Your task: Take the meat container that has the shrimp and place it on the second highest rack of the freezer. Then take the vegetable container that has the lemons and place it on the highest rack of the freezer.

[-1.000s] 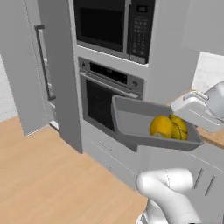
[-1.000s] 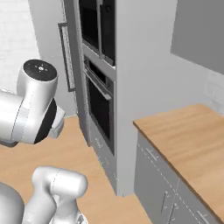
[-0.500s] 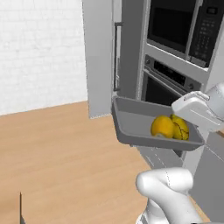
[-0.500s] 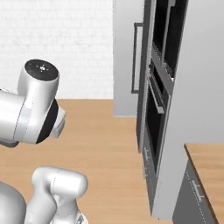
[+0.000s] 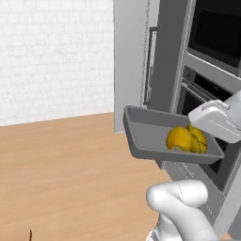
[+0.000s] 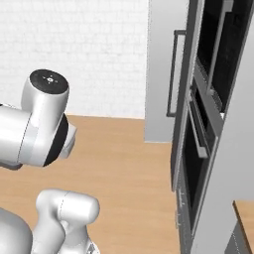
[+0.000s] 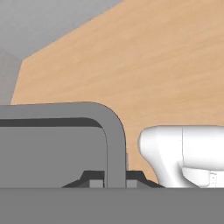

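My gripper (image 7: 114, 178) is shut on the rim of the grey vegetable container (image 5: 147, 137), with the rim pinched between the dark fingertips (image 7: 93, 178). The container hangs level in the air in front of the base. Two yellow lemons (image 5: 180, 139) lie side by side at its right end, just under my white hand. Ahead, beyond the container, stands the tall grey freezer (image 5: 130, 61) with its long dark bar handle (image 6: 172, 74). Its racks are hidden from here. The meat container with the shrimp is out of view.
Dark wall ovens (image 5: 214, 56) stand right of the freezer, close behind the held container. A wooden floor (image 5: 61, 174) spreads to the left up to a white brick wall (image 5: 52, 56). A wooden counter corner (image 6: 246, 218) shows at the lower right.
The whole scene has slid right in both base views, so the base has moved; freezer and ovens now stand further right and the brick wall has appeared. The lemon container stays gripped.
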Available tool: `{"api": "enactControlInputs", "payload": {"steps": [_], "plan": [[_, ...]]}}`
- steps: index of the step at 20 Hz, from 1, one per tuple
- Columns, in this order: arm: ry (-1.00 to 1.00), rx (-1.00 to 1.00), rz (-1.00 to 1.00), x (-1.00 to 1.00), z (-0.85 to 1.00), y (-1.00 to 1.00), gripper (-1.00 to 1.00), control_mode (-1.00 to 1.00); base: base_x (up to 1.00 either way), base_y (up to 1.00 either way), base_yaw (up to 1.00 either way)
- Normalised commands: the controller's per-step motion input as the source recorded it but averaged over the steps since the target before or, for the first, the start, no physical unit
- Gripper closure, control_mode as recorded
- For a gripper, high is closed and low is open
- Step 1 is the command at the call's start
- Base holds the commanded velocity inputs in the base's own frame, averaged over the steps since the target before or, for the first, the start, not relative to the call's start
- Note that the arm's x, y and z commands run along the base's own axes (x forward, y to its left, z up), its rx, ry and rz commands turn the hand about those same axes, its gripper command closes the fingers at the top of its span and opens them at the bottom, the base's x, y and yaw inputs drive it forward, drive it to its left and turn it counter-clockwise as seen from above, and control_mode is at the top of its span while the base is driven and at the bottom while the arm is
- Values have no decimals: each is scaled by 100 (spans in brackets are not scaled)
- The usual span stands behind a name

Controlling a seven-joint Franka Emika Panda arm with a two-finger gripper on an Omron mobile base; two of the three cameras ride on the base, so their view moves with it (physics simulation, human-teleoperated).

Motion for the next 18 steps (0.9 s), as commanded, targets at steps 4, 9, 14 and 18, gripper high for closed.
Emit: {"api": "enactControlInputs", "payload": {"steps": [4,9,14,18], "plan": [[0,0,0,0,0,0,100,100,87,29,2],[0,0,0,0,0,0,100,100,73,45,0],[0,0,0,0,0,0,100,100,70,67,-12],[0,0,0,0,0,0,100,100,89,73,-15]]}}
